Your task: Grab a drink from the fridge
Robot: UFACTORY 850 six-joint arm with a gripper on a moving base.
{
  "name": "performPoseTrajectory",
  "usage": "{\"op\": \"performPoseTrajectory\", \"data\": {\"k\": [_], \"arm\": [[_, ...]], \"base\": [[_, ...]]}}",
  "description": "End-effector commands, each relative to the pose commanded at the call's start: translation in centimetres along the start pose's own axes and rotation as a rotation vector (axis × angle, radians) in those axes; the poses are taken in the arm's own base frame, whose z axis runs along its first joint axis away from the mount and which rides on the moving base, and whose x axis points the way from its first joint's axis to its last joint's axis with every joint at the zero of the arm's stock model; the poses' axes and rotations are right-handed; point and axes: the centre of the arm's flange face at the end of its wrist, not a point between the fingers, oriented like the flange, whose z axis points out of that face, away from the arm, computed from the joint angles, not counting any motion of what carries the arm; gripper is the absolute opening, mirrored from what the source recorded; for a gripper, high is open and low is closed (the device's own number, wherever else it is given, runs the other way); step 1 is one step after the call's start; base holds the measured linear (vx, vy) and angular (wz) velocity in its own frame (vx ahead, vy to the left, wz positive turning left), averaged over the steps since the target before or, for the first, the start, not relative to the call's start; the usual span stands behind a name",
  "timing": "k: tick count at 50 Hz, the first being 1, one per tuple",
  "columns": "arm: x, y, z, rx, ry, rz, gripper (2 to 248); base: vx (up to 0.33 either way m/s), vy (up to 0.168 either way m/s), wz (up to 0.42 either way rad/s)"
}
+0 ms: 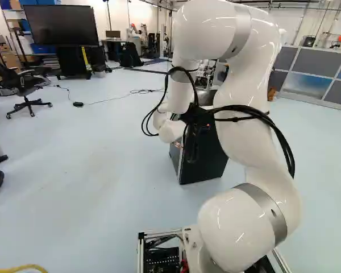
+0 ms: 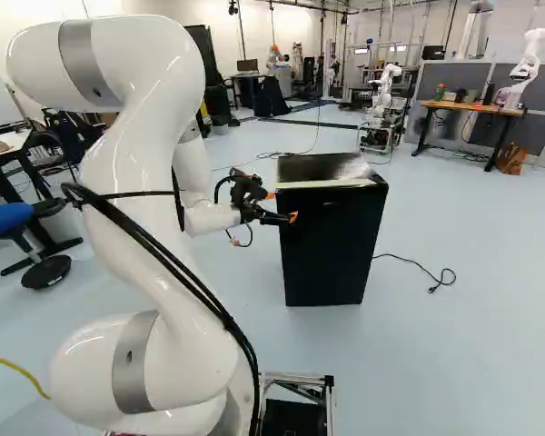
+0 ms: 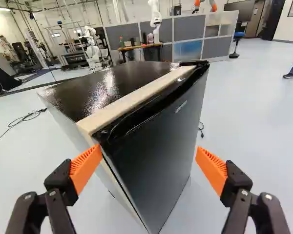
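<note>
My gripper [image 2: 282, 207] is beside the upper part of the small black fridge [image 2: 331, 241] in the right base view. In the wrist view the gripper [image 3: 149, 163] is open, its orange-padded fingers wide apart with nothing gripped. The fridge door [image 3: 158, 151] stands ahead between them; one finger overlaps the door's upper side edge, though contact cannot be told. A pale strip [image 3: 132, 105] runs along the front of the glossy black top. The door looks shut, hiding the inside, and I see no drink in there. In the left base view my arm partly covers the fridge [image 1: 206, 165].
A loose cable [image 2: 418, 263] lies on the floor beside the fridge. Farther back are another robot [image 2: 384, 91], a wooden table [image 2: 468, 108] with small items, and grey partitions [image 1: 315, 68]. An office chair [image 1: 25, 91] and a large screen [image 1: 61, 25] are in the left base view.
</note>
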Motion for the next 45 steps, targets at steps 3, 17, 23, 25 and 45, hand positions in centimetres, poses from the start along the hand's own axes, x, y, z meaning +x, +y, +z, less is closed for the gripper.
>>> {"op": "performPoseTrajectory", "data": {"k": [3, 17, 23, 25, 45], "arm": [[-0.1, 0.3, -0.7, 0.002, -0.004, -0.005, 247], [-0.5, 1.3, -2.9, 0.010, -0.017, -0.024, 247], [-0.5, 1.3, -3.1, 0.010, -0.018, -0.025, 247], [-0.5, 1.3, -3.1, 0.010, -0.018, -0.025, 247], [-0.5, 0.6, -2.6, 0.010, -0.014, -0.017, 247]], "base": [[0.000, 0.000, 0.000], [0.000, 0.000, 0.000], [0.000, 0.000, 0.000], [0.000, 0.000, 0.000], [0.000, 0.000, 0.000]]}}
